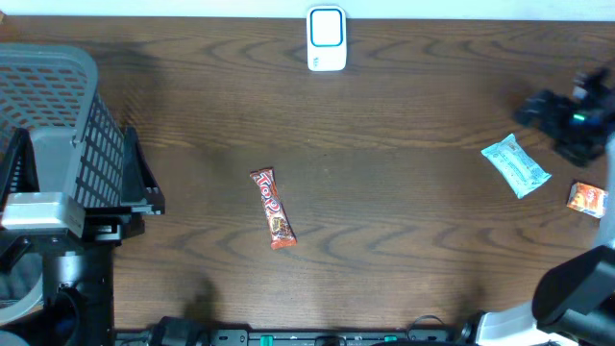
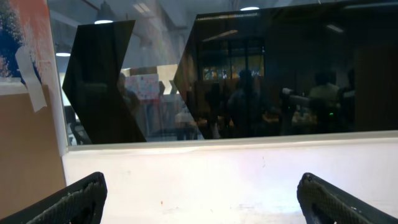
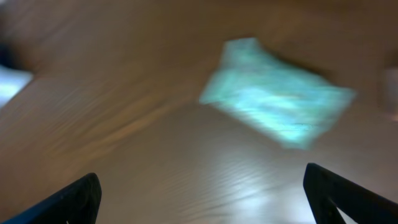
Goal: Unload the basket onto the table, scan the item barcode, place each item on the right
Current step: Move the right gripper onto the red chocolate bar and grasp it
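Observation:
A white barcode scanner [image 1: 327, 38] with a blue-rimmed face stands at the table's far edge, centre. Three items lie on the wood: a red-brown candy bar [image 1: 273, 208] in the middle, a pale blue packet [image 1: 515, 165] at the right, and a small orange packet [image 1: 586, 199] by the right edge. My right gripper [image 1: 538, 111] hovers just beyond the blue packet. In the right wrist view it [image 3: 202, 186] is open and empty, with the blurred blue packet [image 3: 277, 93] lying free ahead of it. My left gripper [image 2: 202, 186] is open, empty, and faces a wall and window.
A grey mesh basket [image 1: 58, 125] fills the left edge of the table, with the left arm [image 1: 67, 207] beside it. The right arm's base [image 1: 577, 293] sits at the lower right corner. Cables run along the near edge.

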{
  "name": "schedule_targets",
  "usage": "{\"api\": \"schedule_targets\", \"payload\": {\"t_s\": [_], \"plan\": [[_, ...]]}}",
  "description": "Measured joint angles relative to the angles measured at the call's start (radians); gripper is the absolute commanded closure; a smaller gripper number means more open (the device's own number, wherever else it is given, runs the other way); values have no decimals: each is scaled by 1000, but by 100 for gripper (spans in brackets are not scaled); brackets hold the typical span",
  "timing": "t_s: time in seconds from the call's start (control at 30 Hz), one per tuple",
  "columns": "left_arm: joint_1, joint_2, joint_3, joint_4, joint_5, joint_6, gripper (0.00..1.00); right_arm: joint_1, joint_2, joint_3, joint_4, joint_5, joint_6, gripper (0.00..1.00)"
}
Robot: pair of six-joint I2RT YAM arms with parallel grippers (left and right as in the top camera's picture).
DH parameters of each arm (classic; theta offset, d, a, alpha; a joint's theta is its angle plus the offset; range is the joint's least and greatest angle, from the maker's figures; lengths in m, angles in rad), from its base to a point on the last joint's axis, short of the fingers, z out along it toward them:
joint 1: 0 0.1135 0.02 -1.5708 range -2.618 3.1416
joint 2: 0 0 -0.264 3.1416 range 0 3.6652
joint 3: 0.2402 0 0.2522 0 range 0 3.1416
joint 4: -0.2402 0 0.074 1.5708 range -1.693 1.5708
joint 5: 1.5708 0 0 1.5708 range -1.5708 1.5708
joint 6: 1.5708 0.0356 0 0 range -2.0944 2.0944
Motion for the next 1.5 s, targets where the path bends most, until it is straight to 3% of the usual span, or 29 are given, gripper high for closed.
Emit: {"api": "schedule_targets", "payload": {"t_s": [0.3, 0.53, 0.83, 1.1, 1.5], "plan": [[0, 0, 0, 0, 0, 0, 2, 680, 74, -124, 145, -116, -10, 1], [0, 0, 0, 0, 0, 0, 2, 980, 222, -135, 320, -179, -5, 1], [0, 0, 0, 0, 0, 0, 2, 1078, 401, -142, 324, -236, 6, 1], [0, 0, 0, 0, 0, 0, 2, 1154, 401, -134, 307, -188, 34, 1], [0, 0, 0, 0, 0, 0, 2, 1241, 396, -122, 231, 31, 120, 11]]}}
